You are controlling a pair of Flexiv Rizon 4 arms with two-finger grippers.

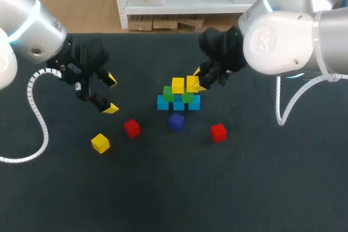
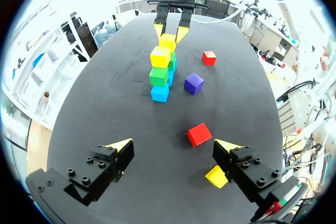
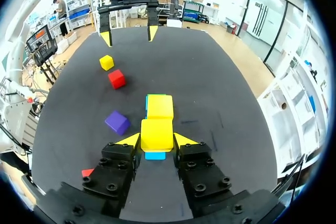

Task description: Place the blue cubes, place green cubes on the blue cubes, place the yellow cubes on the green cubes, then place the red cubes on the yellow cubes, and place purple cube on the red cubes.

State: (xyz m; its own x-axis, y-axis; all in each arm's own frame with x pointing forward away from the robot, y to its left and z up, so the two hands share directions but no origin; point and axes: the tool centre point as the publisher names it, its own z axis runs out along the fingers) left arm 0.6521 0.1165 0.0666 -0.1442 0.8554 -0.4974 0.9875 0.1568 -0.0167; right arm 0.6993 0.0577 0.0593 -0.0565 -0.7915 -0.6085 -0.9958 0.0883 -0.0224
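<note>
**Second yellow cube held at the top of the stack**

Closest to the robot's side of the table [image 1: 179,188] lies the loose yellow cube [image 1: 100,143], off to the left. A little further in are the right red cube [image 1: 218,132] and the left red cube [image 1: 131,127], well apart from each other. In the right wrist view only a corner of the right red cube shows, the rest cut off by that gripper's finger. Between the two, just in front of the stack but not touching it, sits the purple cube [image 1: 175,121], turned a little askew.

The left gripper [image 1: 111,94] hangs over bare table left of the stack, fingers spread wide with nothing between them.

At the middle, the blue cubes [image 1: 163,102] form the bottom row. I count three, though the middle one is partly covered. The green cubes [image 1: 168,94] rest on them, two as far as I can make out. The placed yellow cube [image 1: 178,85] sits across both green ones.

Furthest in, the right gripper [image 3: 157,141] has its fingers clamped on both sides of the held yellow cube [image 3: 156,129], right beside the placed one and over the right green cube. I cannot tell whether it is resting on the green yet. From its own wrist, that cube hides nearly all the stack below, leaving a sliver of blue.
</note>
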